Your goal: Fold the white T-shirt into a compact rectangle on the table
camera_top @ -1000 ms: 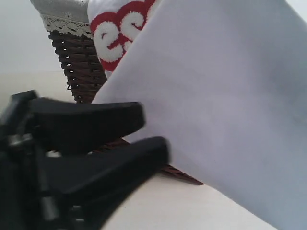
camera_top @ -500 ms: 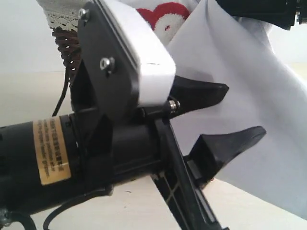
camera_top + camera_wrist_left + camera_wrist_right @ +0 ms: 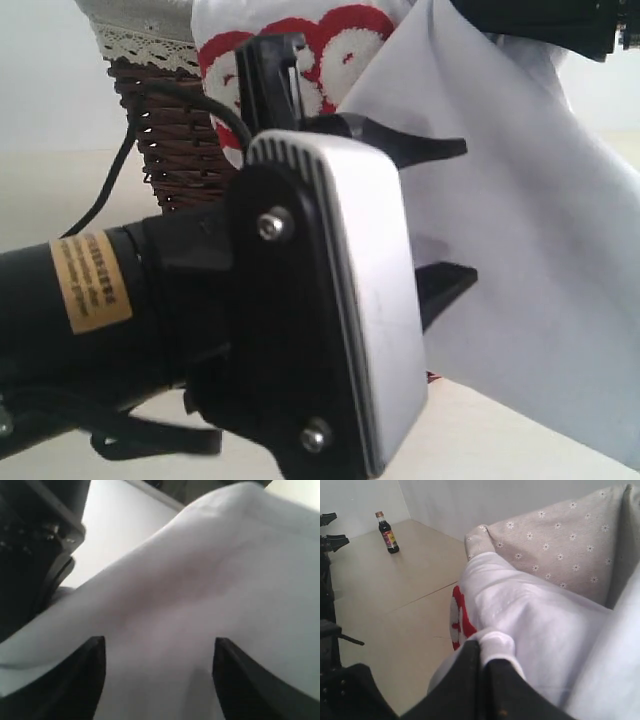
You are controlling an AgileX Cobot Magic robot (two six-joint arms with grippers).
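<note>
White shirt (image 3: 520, 250) hangs clamped in the right gripper (image 3: 482, 652); the left gripper (image 3: 468, 210) has swung in at mid-frame, jaws now wider apart, probably seeking a second hold.

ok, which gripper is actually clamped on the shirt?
The right gripper: its jaws are shut on a bunched fold of the white T-shirt. The left gripper has its jaws apart, facing loose cloth.

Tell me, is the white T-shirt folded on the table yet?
Not folded: the white T-shirt hangs in loose drapes, one bunch pinched in the right claw.
</note>
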